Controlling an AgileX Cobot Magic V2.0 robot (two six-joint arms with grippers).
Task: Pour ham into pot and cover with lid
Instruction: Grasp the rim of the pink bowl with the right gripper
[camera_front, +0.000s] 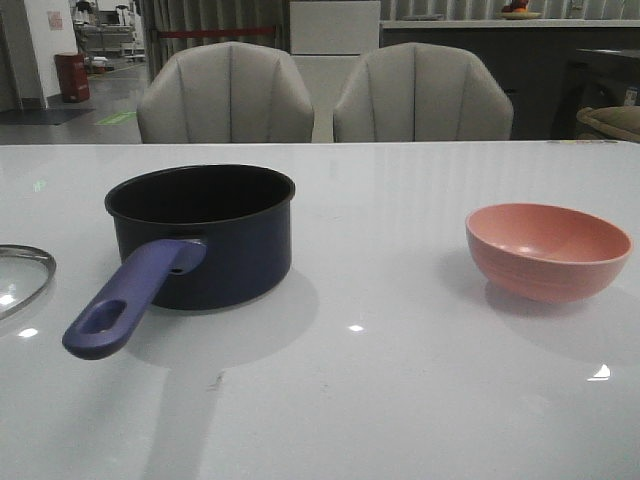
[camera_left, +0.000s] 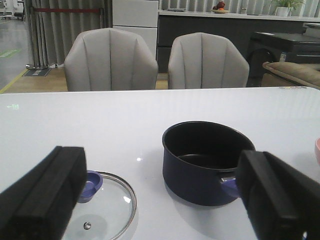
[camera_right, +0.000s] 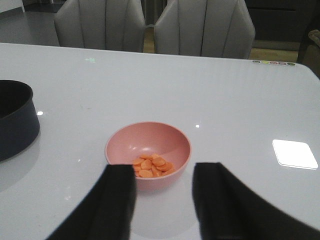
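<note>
Nothing's done yet: the ham (camera_right: 152, 166) sits in the bowl (camera_right: 120, 145), the pot (camera_front: 200, 235) empty. The lid (camera_left: 107, 207) lies beside it; both the left gripper (camera_left: 160, 200) and right gripper (camera_right: 164, 200) gape, holding nothing.

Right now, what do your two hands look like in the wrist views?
Only the fingers show. The left hand has two thick, blocky matte-black fingers with squared ends. The right hand has two black fingers that widen toward the camera. No cables, markings or arm links are visible; the front view shows neither arm.

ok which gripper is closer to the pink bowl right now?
Right. The right gripper hangs open just short of the pink bowl holding the ham. The left gripper is open over by the lid and pot.
</note>
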